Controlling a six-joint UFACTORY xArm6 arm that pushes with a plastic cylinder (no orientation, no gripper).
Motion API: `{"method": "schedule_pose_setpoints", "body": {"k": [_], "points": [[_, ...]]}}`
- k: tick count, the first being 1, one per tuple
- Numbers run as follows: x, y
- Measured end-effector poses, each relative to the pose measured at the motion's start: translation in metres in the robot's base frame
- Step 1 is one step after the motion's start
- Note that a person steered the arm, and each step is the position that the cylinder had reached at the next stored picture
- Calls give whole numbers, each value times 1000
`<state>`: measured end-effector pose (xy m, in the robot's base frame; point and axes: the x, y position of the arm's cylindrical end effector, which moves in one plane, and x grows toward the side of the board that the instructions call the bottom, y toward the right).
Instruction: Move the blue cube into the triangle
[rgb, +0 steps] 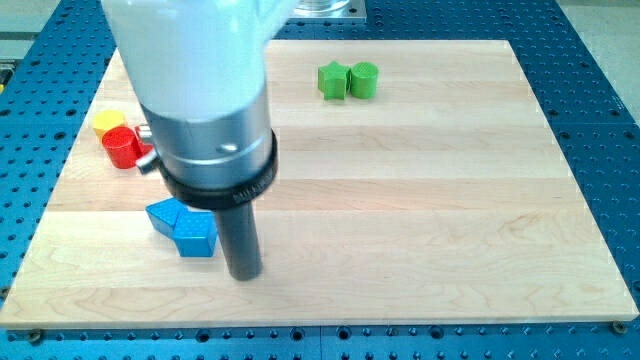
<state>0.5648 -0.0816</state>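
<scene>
Two blue blocks sit touching at the lower left of the wooden board (400, 200): a blue cube (195, 235) and, to its upper left, a blue block (164, 214) that looks triangular, partly hidden by the arm. My tip (243, 272) rests on the board just to the right of the blue cube, very close to its right side. The arm's large white and grey body covers the upper left of the view.
A red cylinder (122, 147) and a yellow block (108, 123) sit at the left edge, with another red piece (147, 157) showing beside the arm. A green star-like block (332, 80) and a green cylinder (363, 79) stand together near the top.
</scene>
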Motion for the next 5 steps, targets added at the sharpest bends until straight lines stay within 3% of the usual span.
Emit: {"method": "schedule_pose_setpoints", "body": {"k": [1,3,5], "points": [[-22,-18],[-24,-65],[-20,-69]]}}
